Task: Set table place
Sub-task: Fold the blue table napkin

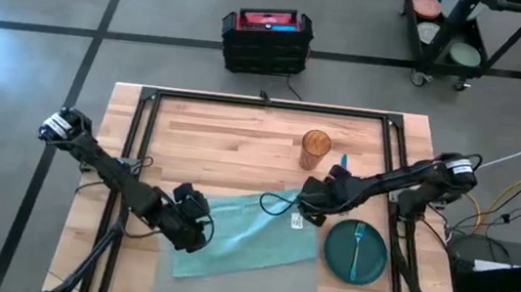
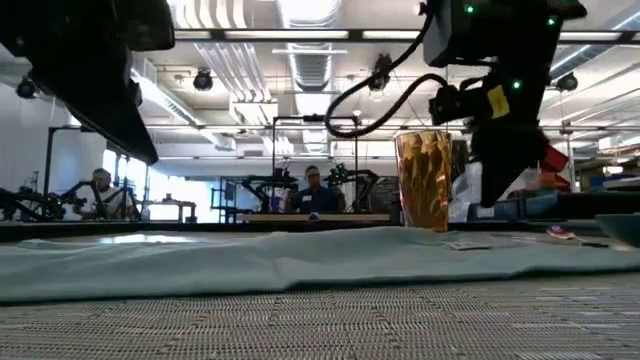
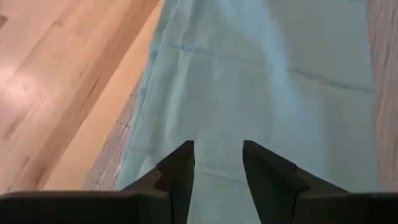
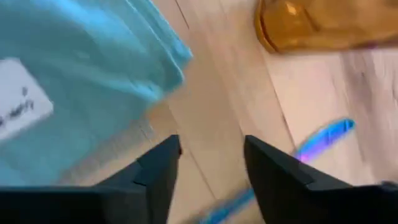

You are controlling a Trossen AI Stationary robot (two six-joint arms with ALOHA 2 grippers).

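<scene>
High view: grey woven rectangular placemat lies at the near centre of the light plank tabletop, under a teal cloth napkin. Left gripper fingers released over the napkin's left end; right gripper fingers released beyond its right corner.

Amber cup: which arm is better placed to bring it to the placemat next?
Probably the right. The right gripper hangs open by the napkin's far corner, just short of the amber cup. The left gripper hangs open over the napkin's opposite end, across the placemat from it.
</scene>
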